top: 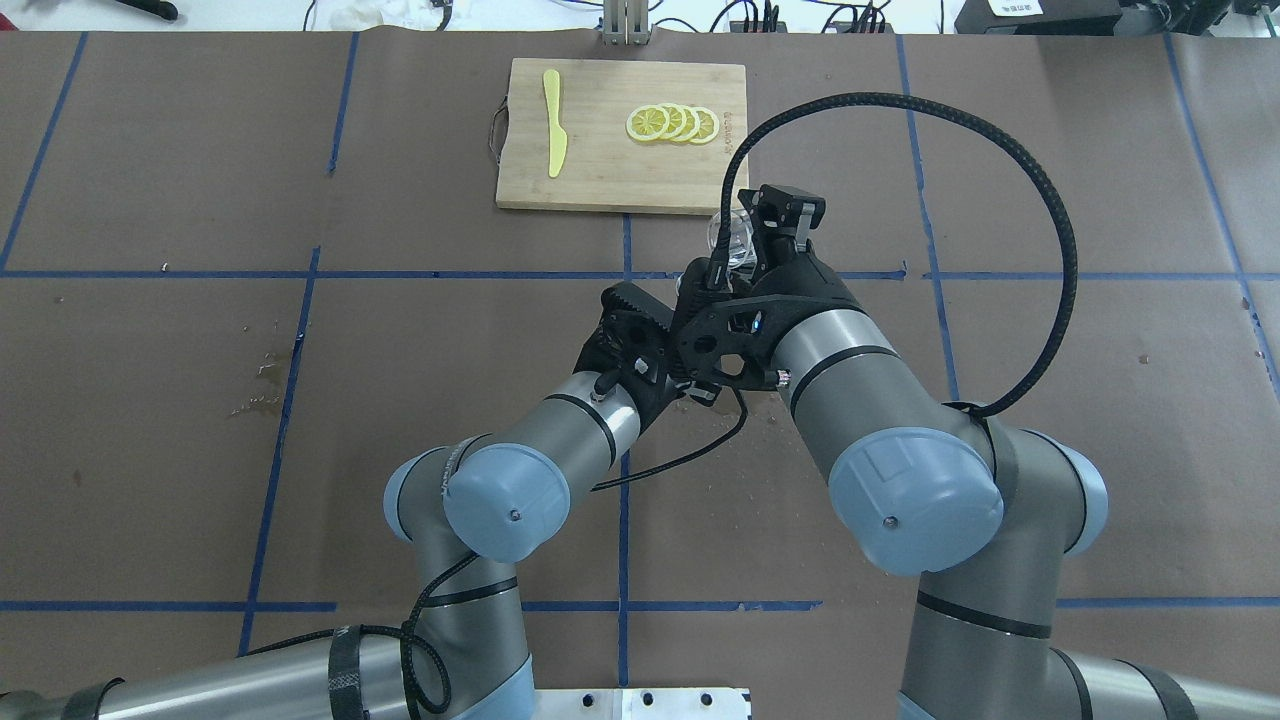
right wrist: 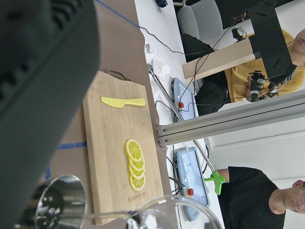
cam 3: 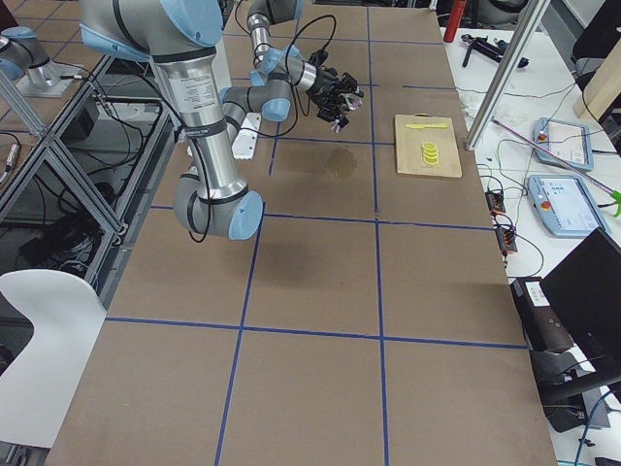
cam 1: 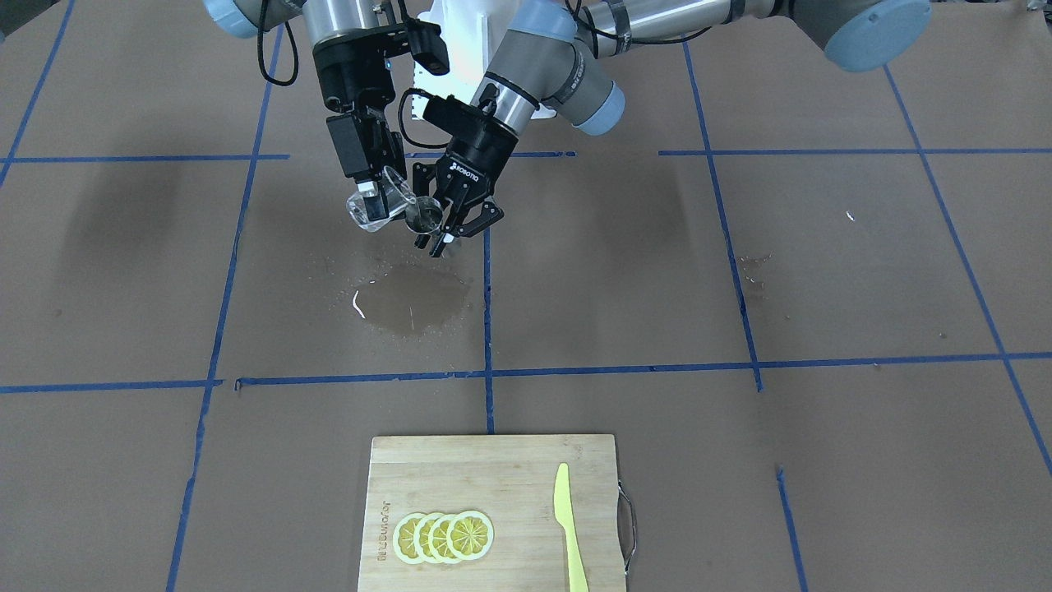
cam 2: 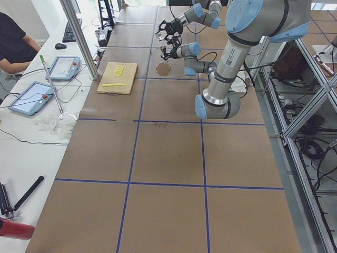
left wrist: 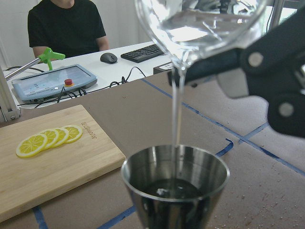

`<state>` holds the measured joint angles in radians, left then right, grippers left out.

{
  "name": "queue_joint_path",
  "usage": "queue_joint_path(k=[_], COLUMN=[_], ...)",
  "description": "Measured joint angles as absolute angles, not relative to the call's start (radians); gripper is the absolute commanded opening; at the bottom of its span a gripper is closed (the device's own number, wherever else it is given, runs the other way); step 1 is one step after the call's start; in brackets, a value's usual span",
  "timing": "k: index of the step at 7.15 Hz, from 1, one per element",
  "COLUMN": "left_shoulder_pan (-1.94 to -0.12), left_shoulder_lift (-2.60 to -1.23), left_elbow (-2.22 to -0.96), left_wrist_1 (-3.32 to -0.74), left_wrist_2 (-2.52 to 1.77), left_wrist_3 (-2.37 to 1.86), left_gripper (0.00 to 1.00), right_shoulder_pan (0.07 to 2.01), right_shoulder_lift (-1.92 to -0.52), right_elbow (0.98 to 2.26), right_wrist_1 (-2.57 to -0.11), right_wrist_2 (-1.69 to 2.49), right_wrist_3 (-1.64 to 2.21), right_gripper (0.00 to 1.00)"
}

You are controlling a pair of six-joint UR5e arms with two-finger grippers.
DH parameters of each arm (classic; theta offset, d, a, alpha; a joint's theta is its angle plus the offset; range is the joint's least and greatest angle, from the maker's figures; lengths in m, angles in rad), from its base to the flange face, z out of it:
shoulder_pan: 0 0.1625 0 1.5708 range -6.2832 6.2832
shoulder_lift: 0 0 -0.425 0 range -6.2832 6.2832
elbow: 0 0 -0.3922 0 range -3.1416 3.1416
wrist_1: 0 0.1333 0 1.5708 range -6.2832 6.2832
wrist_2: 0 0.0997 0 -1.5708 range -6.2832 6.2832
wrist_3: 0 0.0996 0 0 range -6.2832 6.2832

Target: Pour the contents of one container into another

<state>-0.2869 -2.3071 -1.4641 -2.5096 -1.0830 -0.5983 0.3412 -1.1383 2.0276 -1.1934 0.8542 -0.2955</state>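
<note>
**A:** Where are your two containers?

**B:** You have both lifted off the surface [cam 1: 740, 271], near its middle. The right jaws are clenched on the clear glass [cam 1: 380, 204], which is tipped with its lip down. The left jaws grasp the steel cup [cam 1: 424, 215], which is upright, just beside and below that lip.

**A:** How do they look up close?

**B:** Your left wrist view shows a thin clear stream [left wrist: 176, 114] falling from the glass into the cup's mouth. The cup is polished and flares at the rim, with a little liquid lying dark at its bottom. The glass is fully transparent. It seems to have liquid left in its low side, but you can't tell how much.

**A:** And under them?

**B:** A dark wet patch [cam 1: 411, 300] with scattered droplets lies on the brown paper directly below. Well apart, at the operators' edge, a wooden cutting board [cam 1: 509, 469] carries four overlapping lemon slices [cam 1: 444, 536] and a yellow knife [cam 1: 569, 526].
</note>
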Motion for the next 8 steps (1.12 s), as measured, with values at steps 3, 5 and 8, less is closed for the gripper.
queue_joint_path(k=[3, 5, 8], left_shoulder_pan=[-0.287, -0.287, -0.288], left_shoulder_lift=[-2.307, -2.307, -2.307], left_elbow=[-1.461, -1.460, -1.460], left_wrist_1=[-2.510, -2.510, -2.516], left_wrist_2=[-1.083, -1.083, -1.083], left_wrist_3=[-0.598, -0.598, -0.598], left_gripper=[0.00, 0.00, 0.00], right_shoulder_pan=[0.333, 0.331, 0.329], right_shoulder_lift=[-1.133, -1.132, -1.124], right_elbow=[2.027, 2.026, 2.027], right_wrist_1=[-1.193, -1.191, -1.177], right_wrist_2=[0.832, 0.822, 0.821], right_wrist_3=[-0.307, -0.317, -0.284], right_gripper=[0.00, 0.00, 0.00])
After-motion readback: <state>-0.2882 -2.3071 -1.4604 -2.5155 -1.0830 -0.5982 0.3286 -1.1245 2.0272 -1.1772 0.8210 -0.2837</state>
